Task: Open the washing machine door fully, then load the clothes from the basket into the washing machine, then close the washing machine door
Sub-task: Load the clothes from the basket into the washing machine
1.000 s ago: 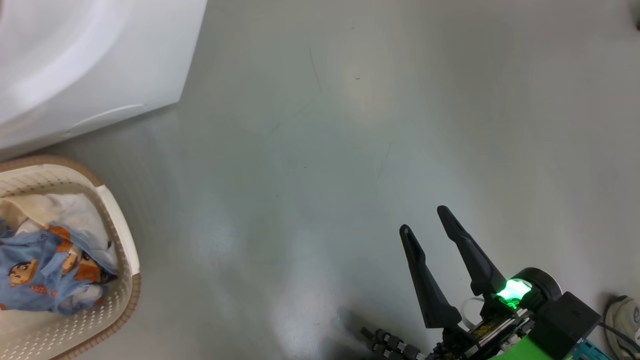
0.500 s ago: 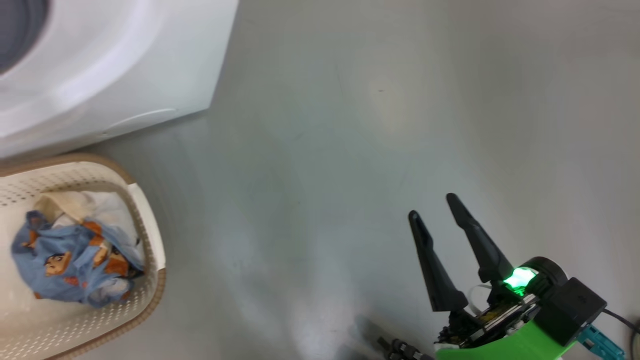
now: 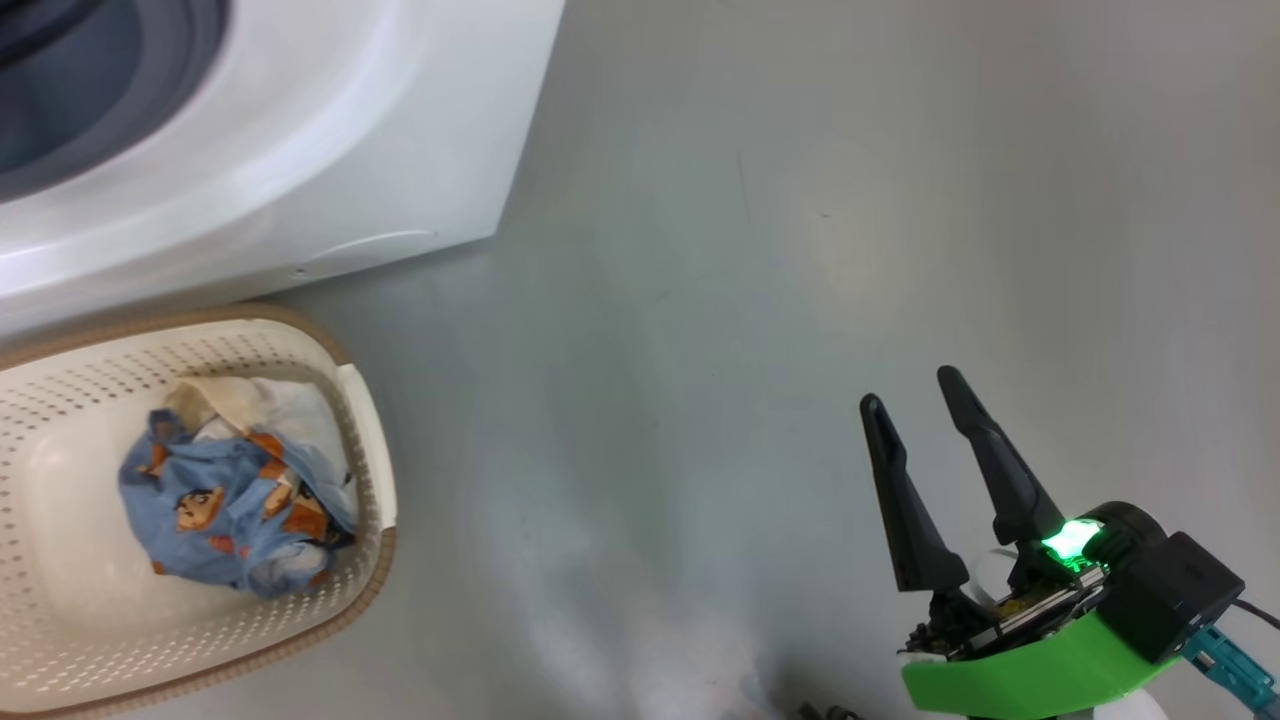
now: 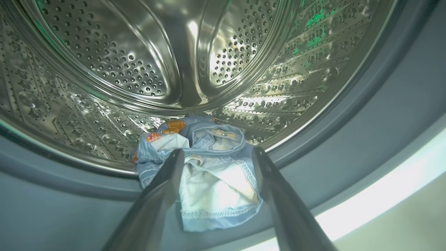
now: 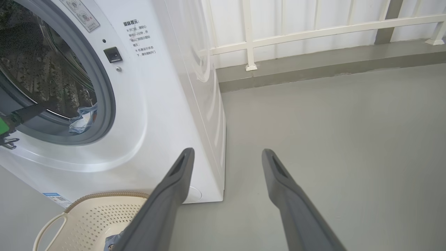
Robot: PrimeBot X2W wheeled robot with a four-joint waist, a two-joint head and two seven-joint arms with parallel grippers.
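Lying crumpled at the mouth of the steel drum [image 4: 115, 62], a garment [image 4: 216, 181] of light blue cloth with orange-brown print shows its pale inner side and a stitched hem. Its long axis runs out of the drum toward the left wrist camera, the hemmed end draped over the grey gasket [image 4: 383, 115] and the bunched end on the perforated metal. The left gripper [image 4: 218, 151] hangs over it with its jaws spread wide, one finger along each side of the cloth; nothing is pinched between them. More clothes [image 3: 240, 510], a blue heap with cartoon bears over some cream-white cloth, sit toward the right end of the basket [image 3: 60, 620] in the head view. The basket, cream-white and perforated with a brown rim, stands on the grey floor [image 3: 700, 300] just in front of the washing machine [image 3: 330, 150], its long side along the machine's white front. The right gripper [image 3: 909, 386] is well apart from both, over bare floor at the lower right of the head view. Its fingers are parted and empty, pointing up and slightly left in that view.
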